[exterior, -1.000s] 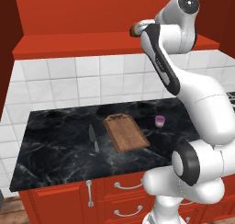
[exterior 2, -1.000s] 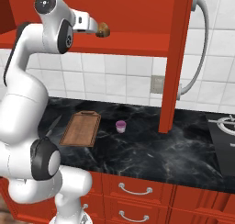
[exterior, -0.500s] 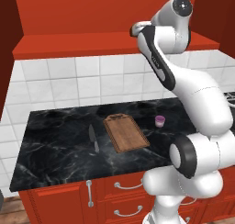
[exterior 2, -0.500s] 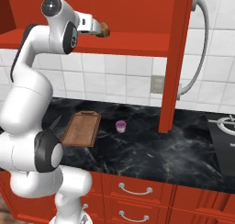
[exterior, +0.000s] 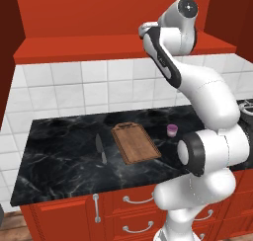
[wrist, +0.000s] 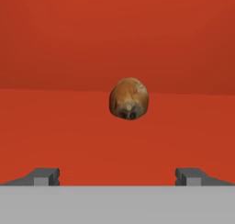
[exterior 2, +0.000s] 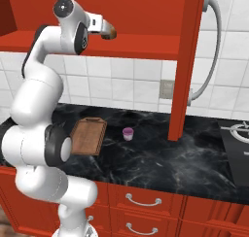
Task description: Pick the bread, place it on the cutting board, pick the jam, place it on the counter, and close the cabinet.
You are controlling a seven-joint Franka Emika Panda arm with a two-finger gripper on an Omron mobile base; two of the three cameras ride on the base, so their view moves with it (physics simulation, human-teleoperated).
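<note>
The bread (wrist: 129,98), a small golden-brown lump, rests on the red shelf of the open cabinet (exterior: 123,47). My gripper (wrist: 117,175) is open and points straight at it, its two tips spread wide and short of the bread. From the right, the gripper (exterior 2: 105,30) is level with the shelf, and the bread (exterior 2: 111,33) is just past its tip. On the black counter (exterior: 59,151) below lie the wooden cutting board (exterior: 135,142) and, to its right, the purple jam (exterior: 171,130). The board (exterior 2: 88,135) and jam (exterior 2: 128,133) are both bare and standing free.
A grey knife (exterior: 100,148) lies left of the board. The open cabinet door (exterior 2: 187,61) stands edge-on to the right of the jam. A stove burner (exterior 2: 238,134) is at the far right. Red drawers (exterior 2: 141,202) run under the counter.
The arm's upper joints have shifted slightly and the hand has edged closer to the bread on the shelf. The bread, jam and board have not moved.
</note>
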